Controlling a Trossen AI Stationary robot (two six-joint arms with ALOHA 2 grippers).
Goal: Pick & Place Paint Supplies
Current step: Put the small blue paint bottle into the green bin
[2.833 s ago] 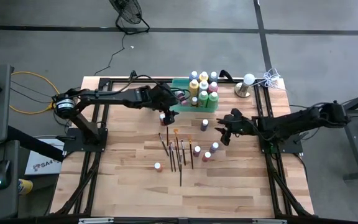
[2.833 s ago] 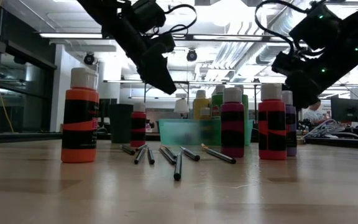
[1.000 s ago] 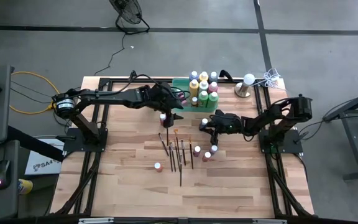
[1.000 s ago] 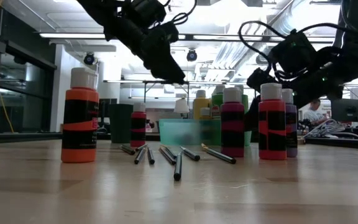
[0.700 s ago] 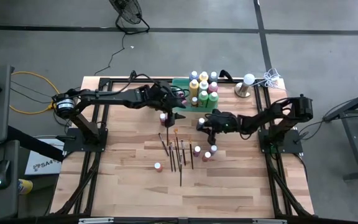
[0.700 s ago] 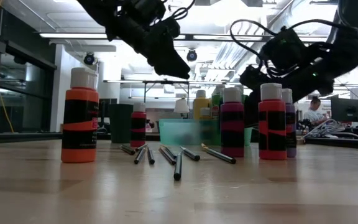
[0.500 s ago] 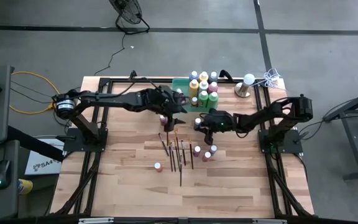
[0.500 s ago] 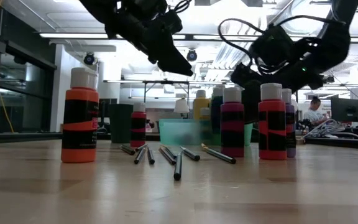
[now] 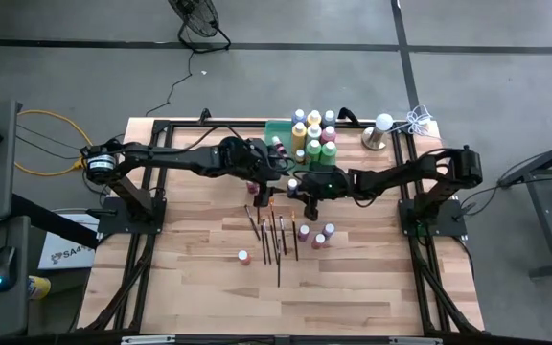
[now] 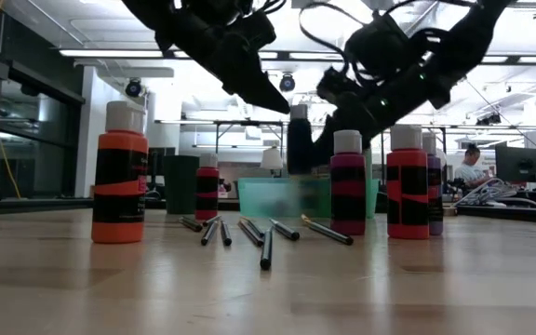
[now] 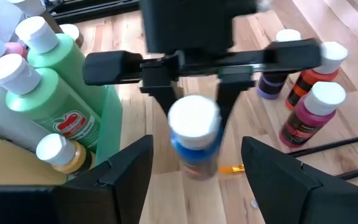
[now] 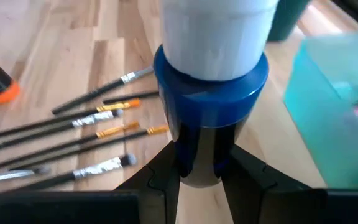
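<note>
A blue paint bottle point(image 12: 210, 106) with a white cap hangs upright above the table point(image 9: 199, 287), with my right gripper point(image 12: 201, 177) shut on it. In the high view it shows at mid-table point(image 9: 293, 184), just near of the green tray point(image 9: 278, 128), which holds several green, yellow and pink bottles. My left gripper point(image 11: 196, 152) faces the blue bottle point(image 11: 194, 140) from the table's left, open, its fingers wide apart and short of it. Dark-handled paintbrushes point(image 9: 274, 230) lie flat on the wood below. My right gripper pinches the blue bottle's body point(image 12: 199, 155), below the shoulder, between its two fingers. The fingers come from the table's right, slanting down. The bottle stands upright in the hold, cap up, lifted clear of the table point(image 10: 299, 140).
Loose bottles stand on the table: an orange one point(image 9: 243, 256) near the front, three red, pink and purple ones point(image 9: 318, 238) right of the brushes, a red one point(image 10: 207, 186) farther back. A pale round thing point(image 9: 379, 129) sits at the far right corner.
My right gripper has risen and gone toward the table's left with the blue bottle, which has come up off the wood, upright, and now hangs in front of my left gripper. My left gripper has shifted a little toward the bottle and rolled slightly, staying open.
</note>
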